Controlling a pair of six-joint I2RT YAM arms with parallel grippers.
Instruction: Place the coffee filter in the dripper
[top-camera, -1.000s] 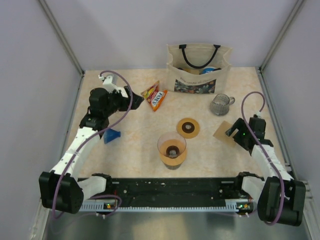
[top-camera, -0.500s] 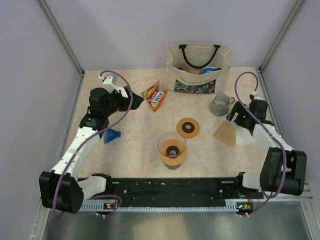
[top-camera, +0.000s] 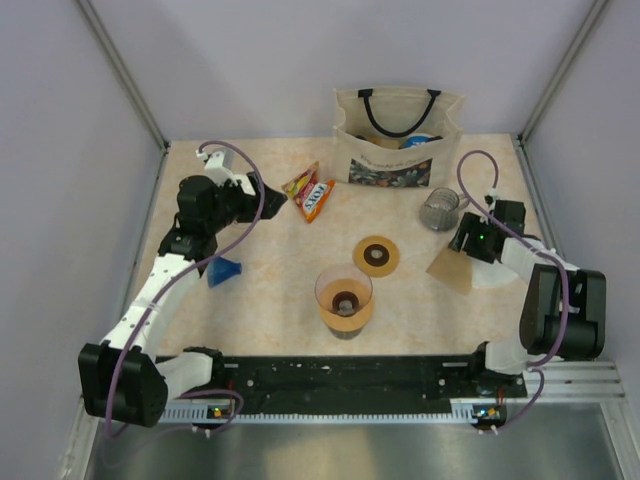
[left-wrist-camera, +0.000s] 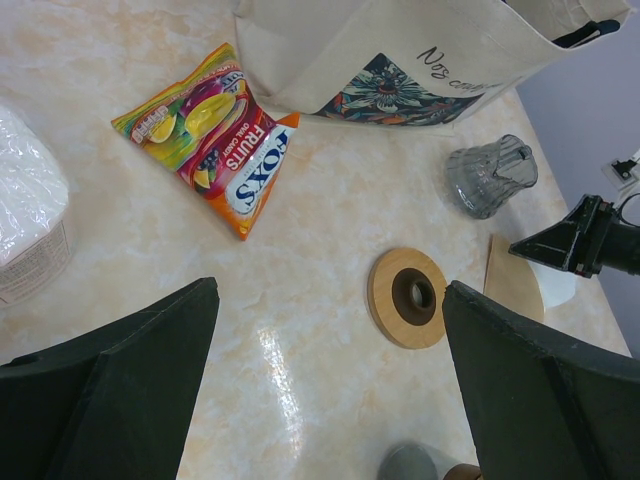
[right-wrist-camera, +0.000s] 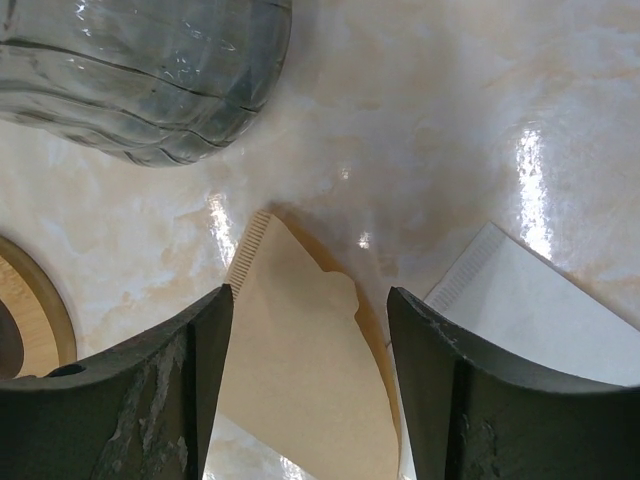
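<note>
One round glass carafe (top-camera: 345, 298) with a brown band sits nearest. Right gripper (right-wrist-camera: 310, 310) straddles the coffee filter (top-camera: 450, 268), jaws apart, pad contact unclear. It's one brown crimped-edge paper cone, flat on the marbled table (top-camera: 270, 290), beside one white filter (right-wrist-camera: 520, 300). One wooden ring (top-camera: 377, 256). One ribbed glass mug (top-camera: 440, 209) just beyond. Left gripper (left-wrist-camera: 330, 290) spread wide, holding nothing. One glossy sweets packet (left-wrist-camera: 222, 140), one canvas tote (top-camera: 395, 140).
</note>
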